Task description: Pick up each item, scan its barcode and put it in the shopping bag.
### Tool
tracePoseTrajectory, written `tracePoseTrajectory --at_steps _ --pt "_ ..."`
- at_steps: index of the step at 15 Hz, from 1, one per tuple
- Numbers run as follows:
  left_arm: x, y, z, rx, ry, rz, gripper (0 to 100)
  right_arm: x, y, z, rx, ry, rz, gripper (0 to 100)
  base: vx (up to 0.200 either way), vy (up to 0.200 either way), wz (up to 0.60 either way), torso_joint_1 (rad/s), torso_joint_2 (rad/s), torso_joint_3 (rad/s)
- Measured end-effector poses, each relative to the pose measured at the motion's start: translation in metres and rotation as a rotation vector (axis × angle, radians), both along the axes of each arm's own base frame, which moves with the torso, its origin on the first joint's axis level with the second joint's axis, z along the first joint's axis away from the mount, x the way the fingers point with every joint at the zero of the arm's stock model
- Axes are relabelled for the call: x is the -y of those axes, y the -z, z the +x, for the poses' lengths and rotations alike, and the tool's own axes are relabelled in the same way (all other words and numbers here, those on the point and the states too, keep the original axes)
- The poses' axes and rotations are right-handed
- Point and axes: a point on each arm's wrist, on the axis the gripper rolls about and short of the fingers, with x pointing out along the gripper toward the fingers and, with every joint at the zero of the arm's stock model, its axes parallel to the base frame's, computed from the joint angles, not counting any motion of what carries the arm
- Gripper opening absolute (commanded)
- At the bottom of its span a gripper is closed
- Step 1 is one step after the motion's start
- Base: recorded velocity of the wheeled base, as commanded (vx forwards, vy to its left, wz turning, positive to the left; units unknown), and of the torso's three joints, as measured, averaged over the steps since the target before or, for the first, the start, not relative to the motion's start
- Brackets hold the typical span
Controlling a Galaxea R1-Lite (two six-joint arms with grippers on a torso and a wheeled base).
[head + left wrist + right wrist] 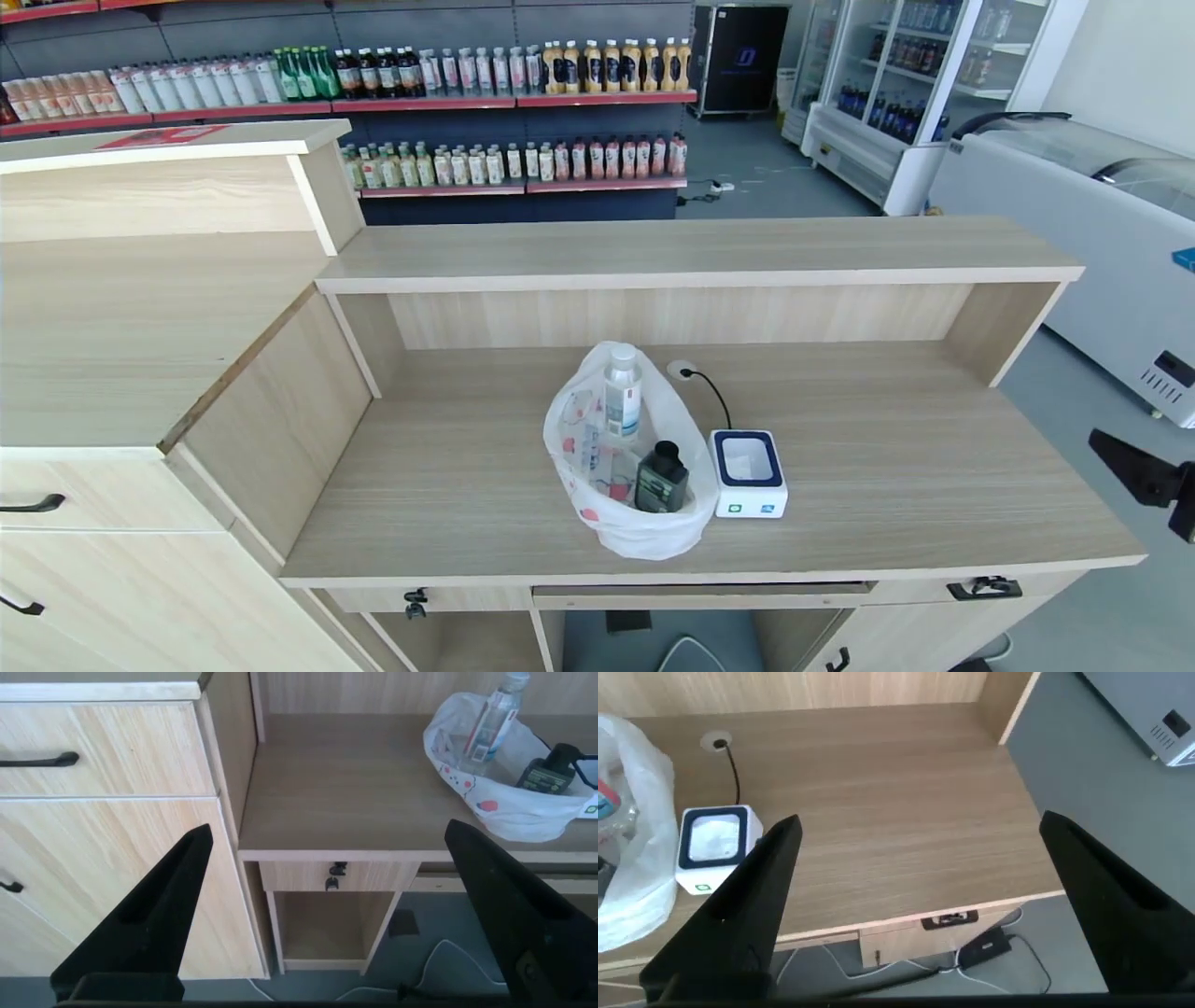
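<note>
Shopping bag (644,539) on surface (934,467), touching scanner (748,471): clear bottle (622,392), dark bottle (662,478) inside. I judge task likely complete. Left end effector (329,829), right end effector (920,819): both wide, holding nothing.

The head camera looks at a slant over the counter (887,467) to the shop behind. Both wrist cameras look out between their spread jaws from off its front edge, and all views share the shopping bag (644,541).

You have red-edged shelves of drink bottles (420,75) at upper left, a glass-door fridge (920,65) at upper right, and a white chest freezer (1102,215) below it.
</note>
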Motion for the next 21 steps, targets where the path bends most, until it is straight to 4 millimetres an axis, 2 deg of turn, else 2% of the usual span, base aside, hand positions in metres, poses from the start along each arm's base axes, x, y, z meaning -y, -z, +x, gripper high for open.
tracePoseTrajectory --at_steps 4,6,9,13,21 --pt "0.000 0.000 0.000 0.000 0.000 0.000 100 -0.016 0.042 -0.071 -0.041 -0.033 0.030 100 0.000 0.000 0.00 0.000 0.00 0.000" --pt "0.000 0.000 0.000 0.000 -0.001 0.000 100 -0.022 0.060 -0.099 -0.061 -0.066 0.047 100 0.000 0.000 0.00 0.000 0.00 0.000" --pt "0.000 0.000 0.000 0.000 -0.001 0.000 100 -0.027 0.083 -0.130 -0.032 -0.124 0.063 100 0.000 0.000 0.00 0.000 0.00 0.000" --pt "0.000 0.000 0.000 0.000 0.000 0.000 100 -0.027 0.097 -0.149 0.083 -0.183 0.097 100 0.000 0.000 0.00 0.000 0.00 0.000" --pt "0.000 0.000 0.000 0.000 -0.001 0.000 100 -0.026 0.099 -0.155 0.150 -0.195 0.107 100 0.000 0.000 0.00 0.000 0.00 0.000"
